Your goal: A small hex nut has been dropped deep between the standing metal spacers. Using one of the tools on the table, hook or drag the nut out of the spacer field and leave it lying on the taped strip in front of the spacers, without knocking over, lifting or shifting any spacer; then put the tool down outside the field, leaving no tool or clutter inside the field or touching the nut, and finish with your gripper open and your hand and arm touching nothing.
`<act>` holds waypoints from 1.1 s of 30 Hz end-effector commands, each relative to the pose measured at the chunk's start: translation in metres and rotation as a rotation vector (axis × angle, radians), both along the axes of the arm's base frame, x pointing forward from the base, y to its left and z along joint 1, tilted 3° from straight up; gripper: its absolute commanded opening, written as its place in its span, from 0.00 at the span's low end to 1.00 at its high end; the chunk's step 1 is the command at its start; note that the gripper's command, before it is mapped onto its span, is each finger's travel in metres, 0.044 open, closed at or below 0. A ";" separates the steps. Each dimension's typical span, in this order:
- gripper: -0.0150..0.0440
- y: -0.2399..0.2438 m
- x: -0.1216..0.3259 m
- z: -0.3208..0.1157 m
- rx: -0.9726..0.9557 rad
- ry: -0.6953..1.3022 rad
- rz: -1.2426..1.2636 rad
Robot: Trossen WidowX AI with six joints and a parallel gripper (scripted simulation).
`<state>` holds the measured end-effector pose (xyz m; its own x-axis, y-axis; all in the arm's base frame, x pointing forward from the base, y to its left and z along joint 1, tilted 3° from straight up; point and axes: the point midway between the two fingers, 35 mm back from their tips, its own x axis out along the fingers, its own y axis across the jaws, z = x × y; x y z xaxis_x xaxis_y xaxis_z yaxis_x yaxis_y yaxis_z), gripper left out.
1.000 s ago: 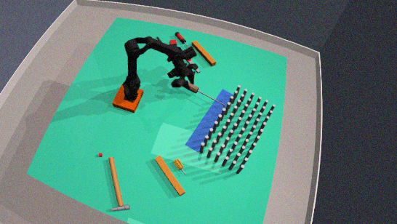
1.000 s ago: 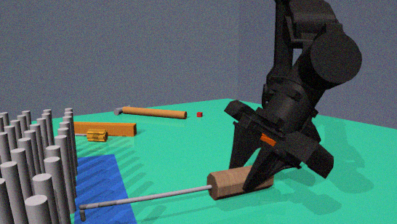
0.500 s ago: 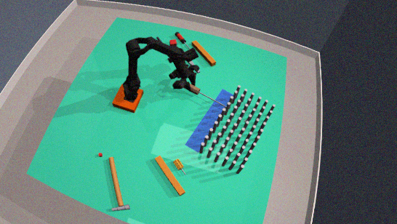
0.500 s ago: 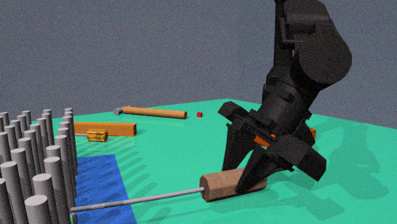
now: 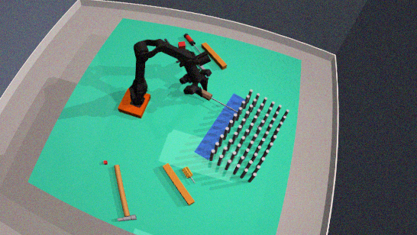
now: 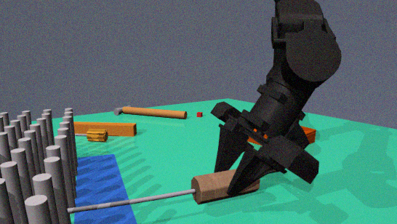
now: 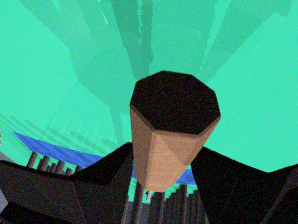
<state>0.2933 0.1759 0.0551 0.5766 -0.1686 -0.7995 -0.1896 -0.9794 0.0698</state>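
My gripper [image 5: 202, 91] [image 6: 224, 182] [image 7: 161, 149] is shut on the brown wooden handle of a thin-shafted tool [image 5: 207, 95] [image 6: 203, 189] [image 7: 155, 167], low over the table on the near side of the strip. Its grey shaft crosses above the blue taped strip [image 5: 214, 139] [image 6: 98, 167] [image 7: 50, 147] and reaches the front row of the standing metal spacers [image 5: 211, 156] [image 6: 65, 160] [image 7: 32, 160], near the row's far end in the top view. The shaft's tip is hidden or too small to make out at the spacers. The spacers in view stand upright. I cannot see the hex nut.
Orange bars [image 5: 178, 184] [image 5: 214, 56] [image 6: 120, 129] lie on both sides. A yellow-handled tool [image 5: 186, 172] [image 6: 97, 135] lies beside one, a red-handled tool [image 5: 189, 39] near the other. A hammer [image 5: 121, 191] [image 6: 156, 112] and small red cube [image 5: 105, 162] [image 6: 199, 114] lie farther off.
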 end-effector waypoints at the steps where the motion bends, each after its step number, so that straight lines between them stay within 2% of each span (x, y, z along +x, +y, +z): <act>1: 0.25 0.001 0.005 0.001 0.003 -0.004 0.002; 33: 0.25 -0.004 0.035 0.004 0.004 -0.007 0.002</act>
<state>0.3235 0.1705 0.0580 0.5795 -0.1673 -0.7976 -0.1900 -0.9795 0.0674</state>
